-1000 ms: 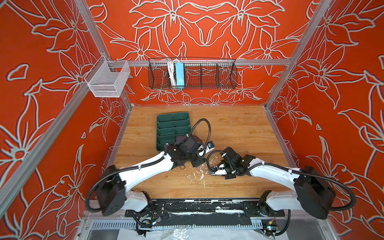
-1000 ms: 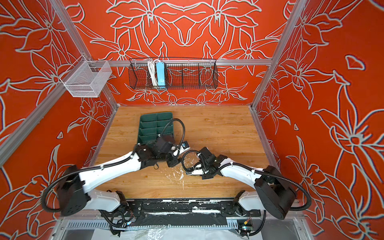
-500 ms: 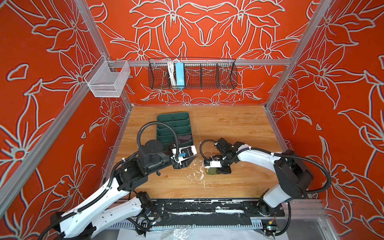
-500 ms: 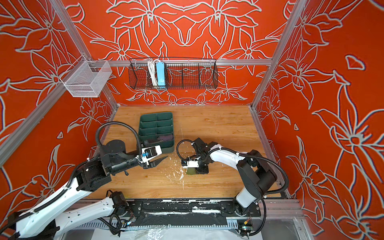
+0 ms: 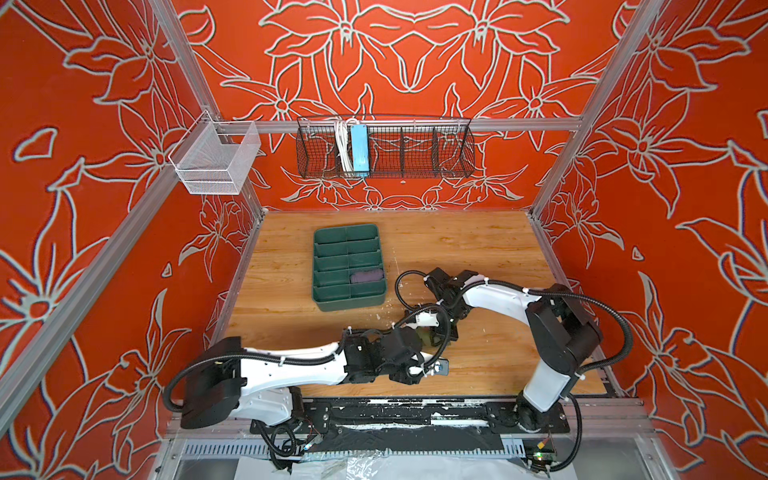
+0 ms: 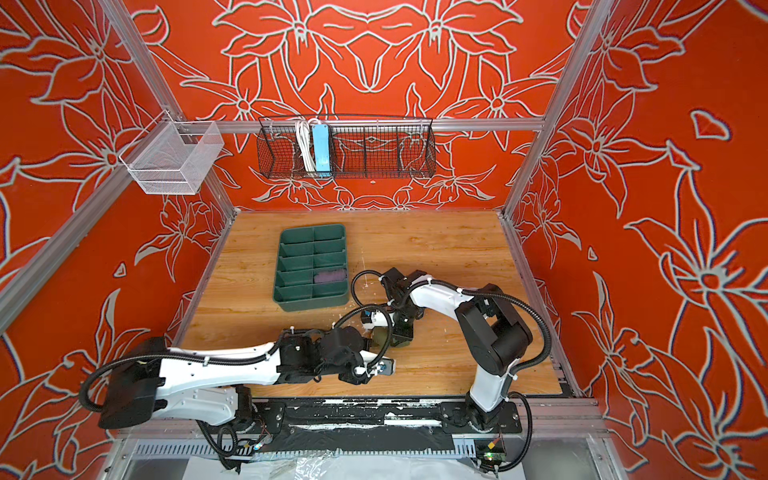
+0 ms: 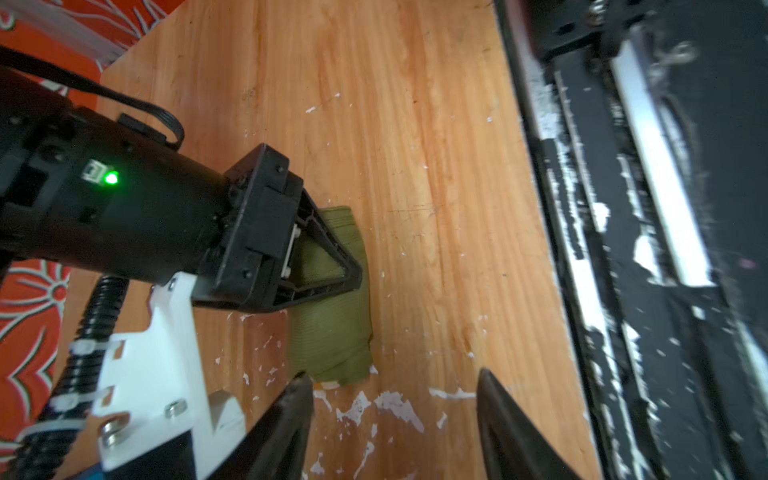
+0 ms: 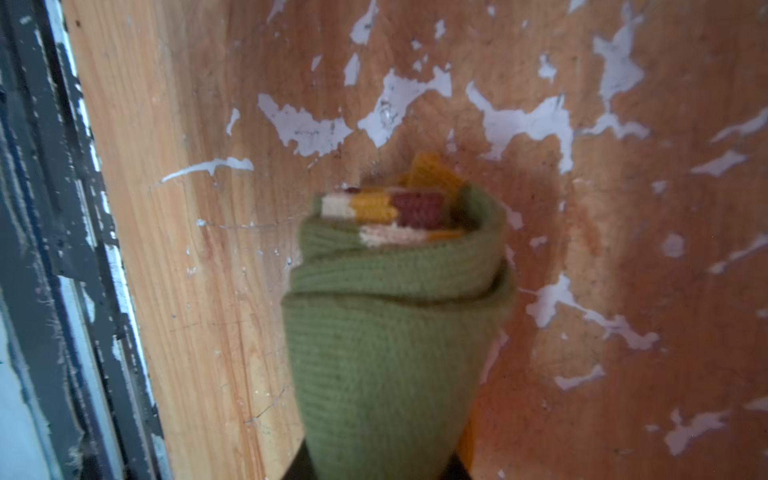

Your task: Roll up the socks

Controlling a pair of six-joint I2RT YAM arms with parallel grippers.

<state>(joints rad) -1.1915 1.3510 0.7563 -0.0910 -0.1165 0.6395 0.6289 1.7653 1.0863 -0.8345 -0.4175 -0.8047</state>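
Note:
A rolled olive green sock (image 8: 395, 332) with mustard, cream and brown stripes at its end lies on the wooden table (image 5: 478, 257); it shows small in both top views (image 5: 425, 332) (image 6: 376, 338). My right gripper (image 8: 374, 471) is shut on one end of this roll, and the left wrist view shows it (image 7: 328, 262) clamped over the sock (image 7: 332, 328). My left gripper (image 7: 395, 380) is open, one fingertip (image 7: 302, 384) near the roll's other end. A rolled purple sock (image 5: 366, 276) (image 6: 330, 275) lies in a compartment of the dark green tray (image 5: 332, 301) (image 6: 293, 301).
The table's black front rail (image 7: 623, 249) runs close beside my left gripper. A black wire basket (image 5: 386, 147) holding a blue box hangs on the back wall and a white mesh basket (image 5: 216, 160) on the left wall. Worn white patches mark the wood around the green sock.
My left arm has left the tray and swung to the front middle, bringing its open gripper to the green sock. The right gripper still holds the roll near the same spot.

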